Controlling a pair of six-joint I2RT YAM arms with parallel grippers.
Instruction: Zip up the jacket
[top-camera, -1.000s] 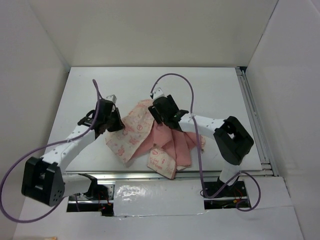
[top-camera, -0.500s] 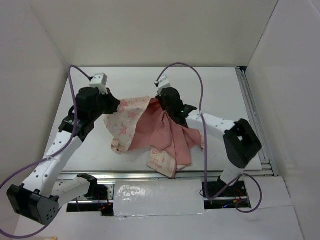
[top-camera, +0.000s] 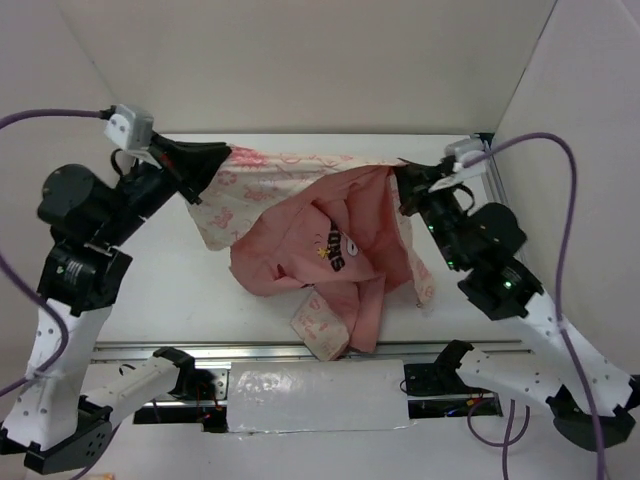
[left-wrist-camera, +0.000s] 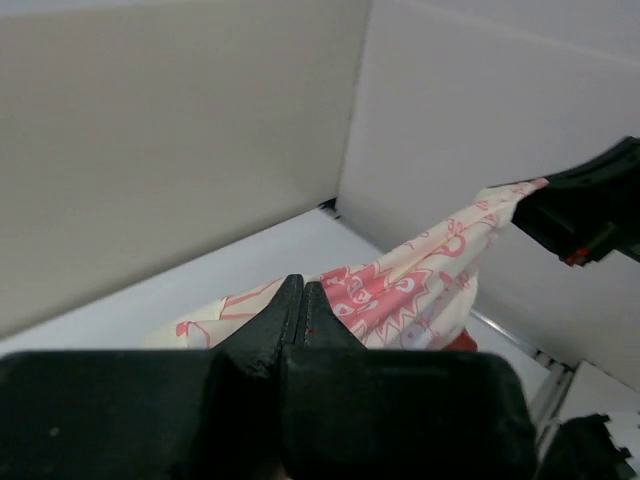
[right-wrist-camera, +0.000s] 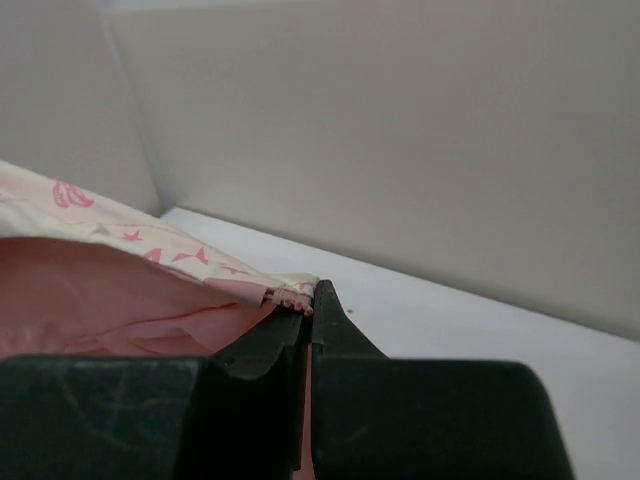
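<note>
Top external view: small cream-pink patterned fabric jacket with salmon lining (top-camera: 320, 250) hangs stretched over the white table (top-camera: 170, 290), centre of frame. Left gripper (top-camera: 213, 160) at 10 o'clock and right gripper (top-camera: 408, 180) at 2 o'clock, each pinched tight on its top edge. Best bet: even tension, lower it flat, front opening up. White back wall (top-camera: 300, 70) close at 12 o'clock; room toward 6.

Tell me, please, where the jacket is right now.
In the top view, the jacket hangs over the middle of the table, its upper edge pinched at either end by the left tool and the right tool.
</note>
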